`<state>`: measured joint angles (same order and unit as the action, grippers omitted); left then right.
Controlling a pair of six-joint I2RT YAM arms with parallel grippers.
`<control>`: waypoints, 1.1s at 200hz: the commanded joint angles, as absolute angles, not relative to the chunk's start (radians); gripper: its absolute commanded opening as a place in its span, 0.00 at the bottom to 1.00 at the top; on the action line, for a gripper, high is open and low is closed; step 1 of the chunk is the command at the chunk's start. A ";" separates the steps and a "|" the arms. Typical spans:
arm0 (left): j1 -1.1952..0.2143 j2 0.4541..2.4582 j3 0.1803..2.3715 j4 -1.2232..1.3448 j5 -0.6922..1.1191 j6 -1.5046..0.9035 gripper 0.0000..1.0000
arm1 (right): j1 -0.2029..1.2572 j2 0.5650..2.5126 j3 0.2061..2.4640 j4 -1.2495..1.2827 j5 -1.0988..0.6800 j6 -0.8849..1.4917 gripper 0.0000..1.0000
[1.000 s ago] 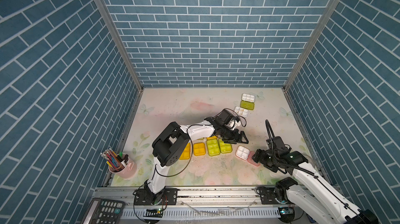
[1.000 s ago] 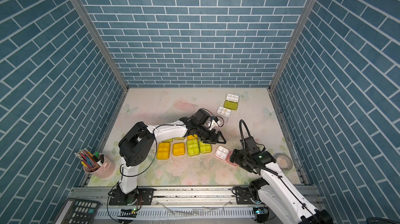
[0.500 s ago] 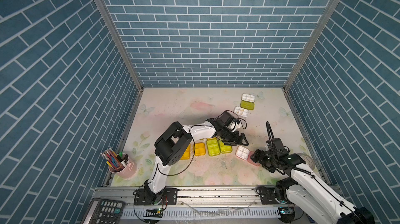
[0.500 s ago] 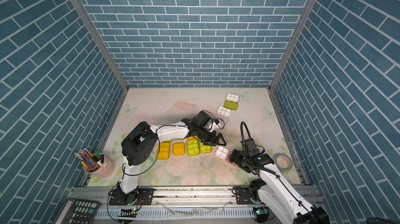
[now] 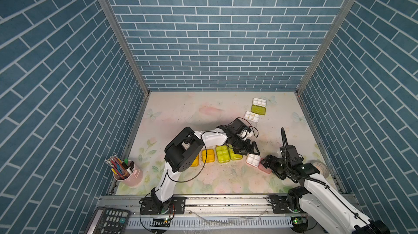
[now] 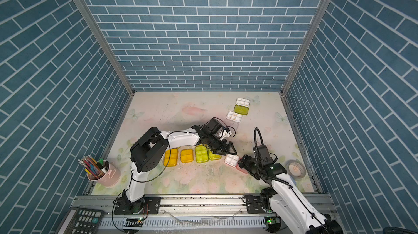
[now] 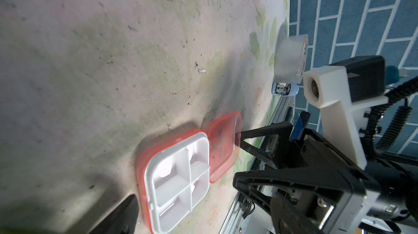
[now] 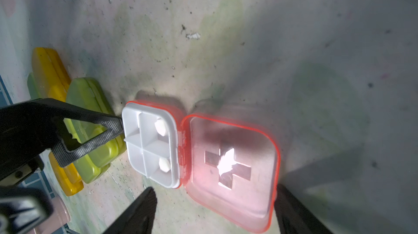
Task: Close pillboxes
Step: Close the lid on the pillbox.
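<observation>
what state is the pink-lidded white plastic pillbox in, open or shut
Open: the pink-lidded pillbox has its lid lying flat beside the tray, compartments exposed.

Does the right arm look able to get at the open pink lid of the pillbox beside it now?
Probably yes. The right gripper is at the pink lid, jaws open on both sides of it, nothing between. The left gripper sits at the white tray's opposite edge, clear of the lid.

This is a robot lab test cell: brick-print wall panels [image 5: 217, 40] in metal framing box in a flowered table [image 5: 181, 113]. Two robot arms [image 5: 212, 139] are bolted to a rail [image 5: 226, 202] at 6 o'clock, with a pencil cup [image 5: 130, 175] at 8 o'clock.
</observation>
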<state>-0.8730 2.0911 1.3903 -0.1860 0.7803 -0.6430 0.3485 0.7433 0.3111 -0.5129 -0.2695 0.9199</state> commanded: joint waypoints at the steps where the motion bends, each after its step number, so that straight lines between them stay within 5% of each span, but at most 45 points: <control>1: -0.881 2.109 1.417 -0.212 0.785 -0.634 0.93 | 0.342 0.719 0.298 -0.513 -0.294 0.959 0.82; 220: -0.875 2.109 1.397 -0.110 0.859 -0.704 0.92 | 0.333 0.661 0.358 -0.435 -0.391 0.965 0.79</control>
